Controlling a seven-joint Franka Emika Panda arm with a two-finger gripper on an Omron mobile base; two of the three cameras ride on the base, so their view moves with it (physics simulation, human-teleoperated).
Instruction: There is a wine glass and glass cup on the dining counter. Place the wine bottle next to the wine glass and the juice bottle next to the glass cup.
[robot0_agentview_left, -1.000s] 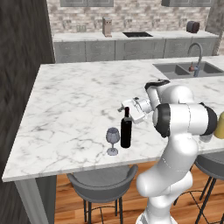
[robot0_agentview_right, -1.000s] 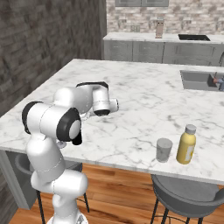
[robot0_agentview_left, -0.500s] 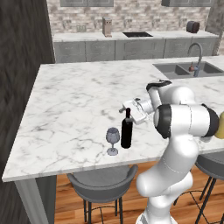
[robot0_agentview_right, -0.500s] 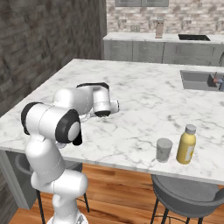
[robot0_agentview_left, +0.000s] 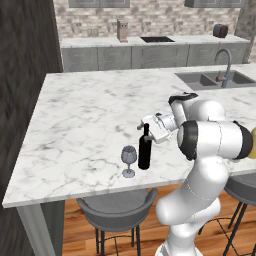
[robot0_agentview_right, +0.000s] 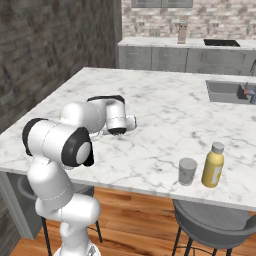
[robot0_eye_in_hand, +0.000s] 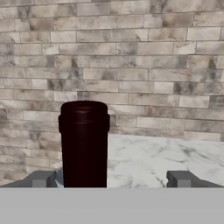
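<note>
Gripper spread wide around the wine bottle neck, not gripping. Bottle stands on the worktop, wine glass just beside at 9 o'clock. I judge pulling back carelessly could topple both.

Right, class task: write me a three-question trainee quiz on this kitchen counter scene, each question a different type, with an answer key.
1. True or false: the wine bottle stands upright beside the wine glass on the dining counter.
2. What stands right next to the juice bottle? A) glass cup B) sink tap C) microwave
3. Fill in: around the wine bottle's neck, the gripper fingers are ____.

Key: 1 true; 2 A; 3 open.
</note>
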